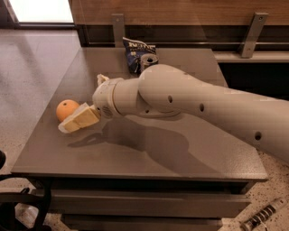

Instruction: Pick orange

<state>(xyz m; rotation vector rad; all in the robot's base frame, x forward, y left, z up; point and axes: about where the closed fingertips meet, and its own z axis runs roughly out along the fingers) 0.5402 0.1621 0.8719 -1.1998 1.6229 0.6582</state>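
At the far left you are looking at a pale speckled floor [31, 76], and low in that corner a black curved object [22, 207] is showing, too cut off to identify. On the left part of the flat grey surface [135, 158], the small round orange fruit [66, 108] is sitting near the left edge, upright on the top and not lifted. The cream-coloured wedge-shaped gripper [67, 126] is pointing down and left, lying just in front of the orange and covering its lower right side. You cannot tell whether the gripper is touching the fruit, but its fingers are spread apart. Its shadow is falling on the surface just below it. Moving right, the thick off-white robot arm [194, 101] is stretching across the middle of the surface and running off at the right edge. Behind the arm, near the back edge, a crumpled dark blue snack bag [134, 49] is leaning beside a dark drink can [148, 60], the two touching, both well apart from the orange. Further right, a grey metal bracket [254, 34] is standing against the brown wooden wall panel [189, 11]. At the bottom right, a ribbed metal piece [264, 216] is lying on the floor.
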